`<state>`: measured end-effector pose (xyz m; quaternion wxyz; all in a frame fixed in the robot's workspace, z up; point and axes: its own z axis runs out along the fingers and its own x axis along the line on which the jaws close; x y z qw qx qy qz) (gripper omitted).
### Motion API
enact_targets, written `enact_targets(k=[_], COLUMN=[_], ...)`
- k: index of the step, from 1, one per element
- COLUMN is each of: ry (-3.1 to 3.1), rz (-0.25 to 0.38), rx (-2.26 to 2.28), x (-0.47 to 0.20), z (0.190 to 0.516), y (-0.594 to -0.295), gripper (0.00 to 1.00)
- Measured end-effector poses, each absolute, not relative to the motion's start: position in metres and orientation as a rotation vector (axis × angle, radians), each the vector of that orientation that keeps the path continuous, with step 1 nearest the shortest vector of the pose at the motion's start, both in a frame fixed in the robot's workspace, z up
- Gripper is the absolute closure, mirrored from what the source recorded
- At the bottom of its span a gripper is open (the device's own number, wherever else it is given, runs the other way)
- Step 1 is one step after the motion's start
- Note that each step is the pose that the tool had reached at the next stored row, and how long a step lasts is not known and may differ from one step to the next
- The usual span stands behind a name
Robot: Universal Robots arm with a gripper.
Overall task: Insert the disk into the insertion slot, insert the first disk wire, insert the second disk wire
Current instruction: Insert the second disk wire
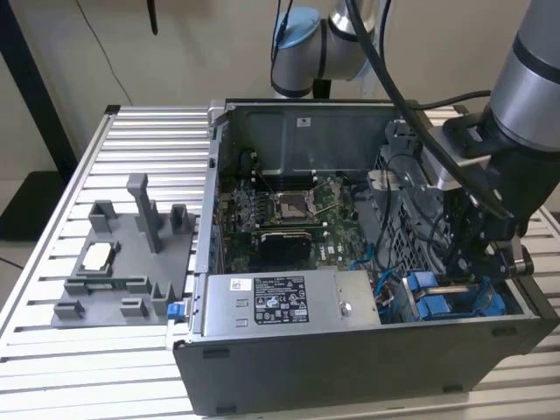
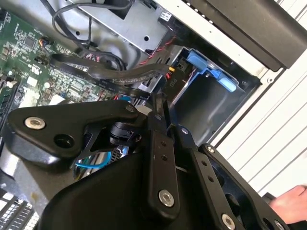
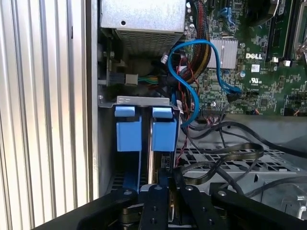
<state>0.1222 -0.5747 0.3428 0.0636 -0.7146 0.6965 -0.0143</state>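
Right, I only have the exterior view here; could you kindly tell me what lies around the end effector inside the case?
Observer: In the first wrist view the end effector faces the insertion slot, whose two blue rails stand side by side.
Operator: Thank you. Are any cables close by?
Observer: A blue cable loops from the motherboard down beside those rails.
Operator: And is there anything outside the case?
Observer: In the second wrist view a person's hand shows next to the ribbed table.
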Motion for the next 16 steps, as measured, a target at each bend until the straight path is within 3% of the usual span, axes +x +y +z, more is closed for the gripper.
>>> enact_targets(k=[12, 16], ry=[2.104, 2.103], rz=[-0.043, -0.041], rx=[-2.158, -2.158], x=[0.1238, 0.1238], z=[0.3348, 0.3392], y=[-0.5746, -0.5747], gripper=[0.84, 0.76])
